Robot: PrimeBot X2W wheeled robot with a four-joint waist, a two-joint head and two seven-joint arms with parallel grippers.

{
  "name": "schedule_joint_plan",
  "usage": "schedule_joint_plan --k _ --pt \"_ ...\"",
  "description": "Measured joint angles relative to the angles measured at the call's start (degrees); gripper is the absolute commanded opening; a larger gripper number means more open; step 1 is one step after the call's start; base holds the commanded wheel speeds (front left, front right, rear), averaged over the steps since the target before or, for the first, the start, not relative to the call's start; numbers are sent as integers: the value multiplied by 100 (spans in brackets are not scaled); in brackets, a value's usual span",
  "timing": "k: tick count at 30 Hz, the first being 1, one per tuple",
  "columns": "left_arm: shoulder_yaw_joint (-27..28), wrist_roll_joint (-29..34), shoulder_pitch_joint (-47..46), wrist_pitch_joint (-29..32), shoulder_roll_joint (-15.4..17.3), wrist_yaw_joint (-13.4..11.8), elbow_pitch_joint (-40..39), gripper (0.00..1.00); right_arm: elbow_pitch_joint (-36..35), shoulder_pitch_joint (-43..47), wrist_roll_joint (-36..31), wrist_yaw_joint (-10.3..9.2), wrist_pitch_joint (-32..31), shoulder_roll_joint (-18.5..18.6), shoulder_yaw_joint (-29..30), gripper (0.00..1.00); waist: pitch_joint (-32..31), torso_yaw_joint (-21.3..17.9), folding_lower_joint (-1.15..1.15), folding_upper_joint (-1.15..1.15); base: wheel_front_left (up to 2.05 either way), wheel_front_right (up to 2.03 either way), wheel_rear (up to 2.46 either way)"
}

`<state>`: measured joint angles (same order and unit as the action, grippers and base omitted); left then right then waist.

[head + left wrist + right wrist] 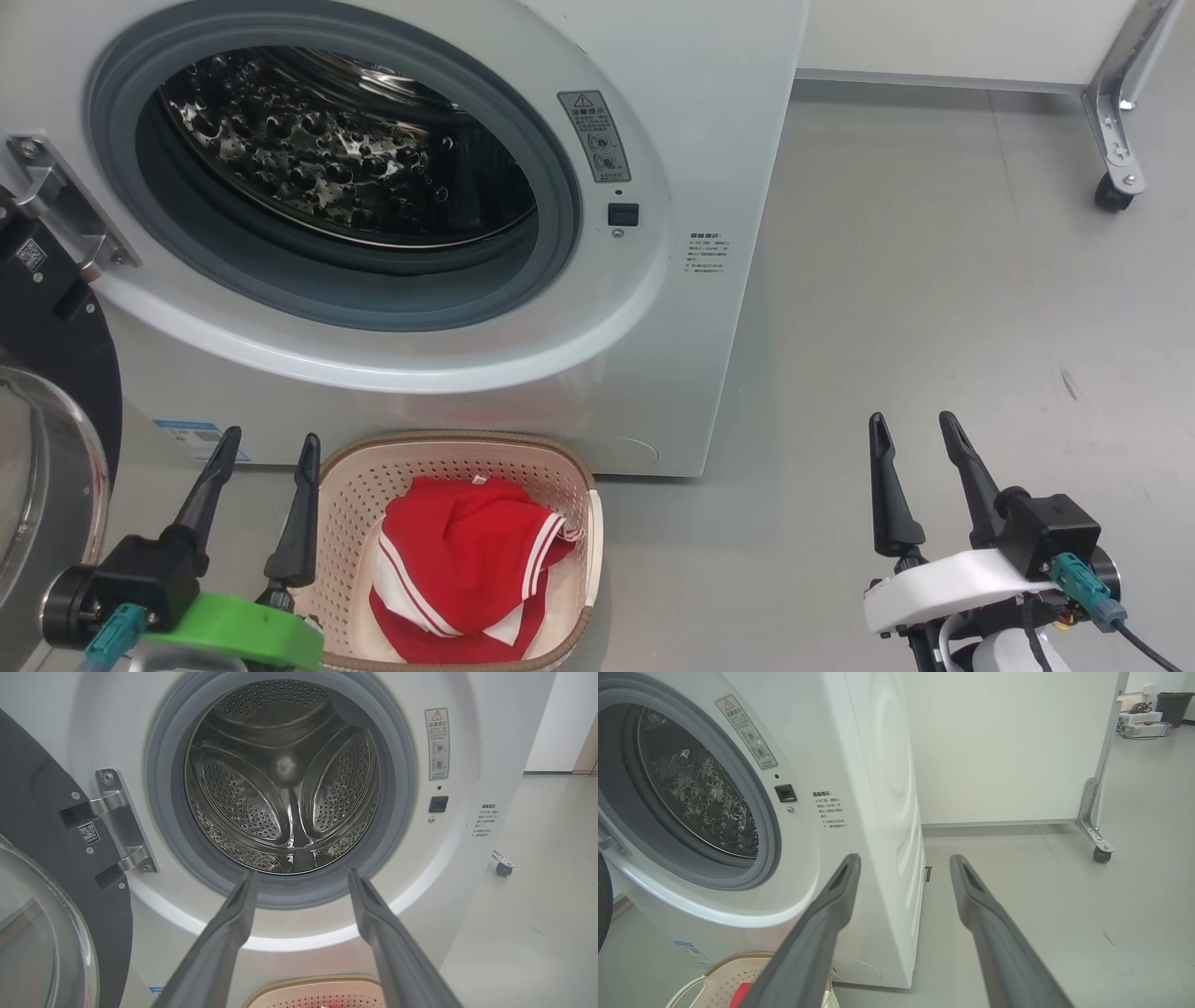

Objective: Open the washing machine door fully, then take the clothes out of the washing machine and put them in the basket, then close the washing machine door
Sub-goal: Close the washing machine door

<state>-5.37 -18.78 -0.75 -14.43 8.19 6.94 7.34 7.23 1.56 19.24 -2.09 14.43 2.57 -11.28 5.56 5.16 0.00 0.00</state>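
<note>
With the red clothes (pixel 457 560) in the basket (pixel 448 439) and the drum (pixel 327 159) seemingly empty, the open door (pixel 51 373) hangs just left of the left gripper (pixel 269 437), far from the right gripper (pixel 912 420), the 2 spread apart and empty.

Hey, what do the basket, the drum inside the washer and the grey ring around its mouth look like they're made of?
Basket: likely moulded plastic, cream and matt, with regular rows of small holes; its brown edge only looks woven.
Drum: looks like stainless steel, shiny and perforated, with mirror-like reflections.
Ring: probably rubber, dull grey with no glare.
</note>
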Motion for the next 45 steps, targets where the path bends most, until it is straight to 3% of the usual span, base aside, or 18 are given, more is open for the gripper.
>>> schedule_joint_plan --k 26,45 --pt "-57 4 76 0 -11 25 -43 100 26 0 0 2 0 0 -23 100 13 6 0 0 -5 5 0" --pt "-125 -30 79 0 -5 25 -46 100 35 -1 0 2 0 0 -37 100 23 1 0 0 -69 69 0"
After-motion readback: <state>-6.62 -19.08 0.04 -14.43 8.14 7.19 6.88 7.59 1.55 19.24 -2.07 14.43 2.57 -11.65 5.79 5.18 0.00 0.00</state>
